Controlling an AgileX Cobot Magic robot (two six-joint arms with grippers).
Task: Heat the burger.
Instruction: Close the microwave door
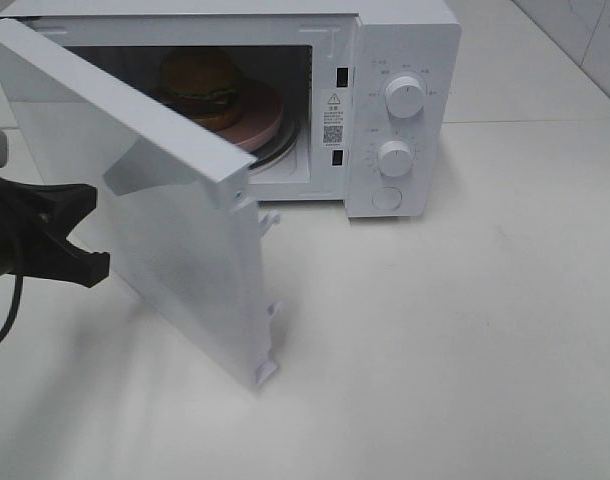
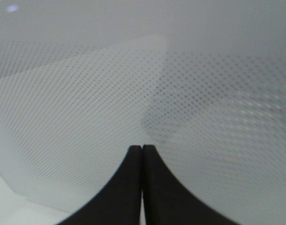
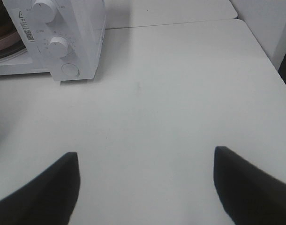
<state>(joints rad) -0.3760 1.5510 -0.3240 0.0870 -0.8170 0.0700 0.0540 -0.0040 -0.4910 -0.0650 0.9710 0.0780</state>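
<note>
Your left gripper (image 2: 142,147) (tips pressed together) faces the outside of the open door (image 1: 175,240), the burger (image 1: 198,85) beyond it.

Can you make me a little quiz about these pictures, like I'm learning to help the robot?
1. True or false: the microwave door is open.
2. Where is the burger?
A. On top of the microwave
B. On the plate inside the microwave
C. Between the right fingers
3. Fill in the word: the right fingers are open, and the left fingers are ____.

Key: 1 true. 2 B. 3 shut.
</note>
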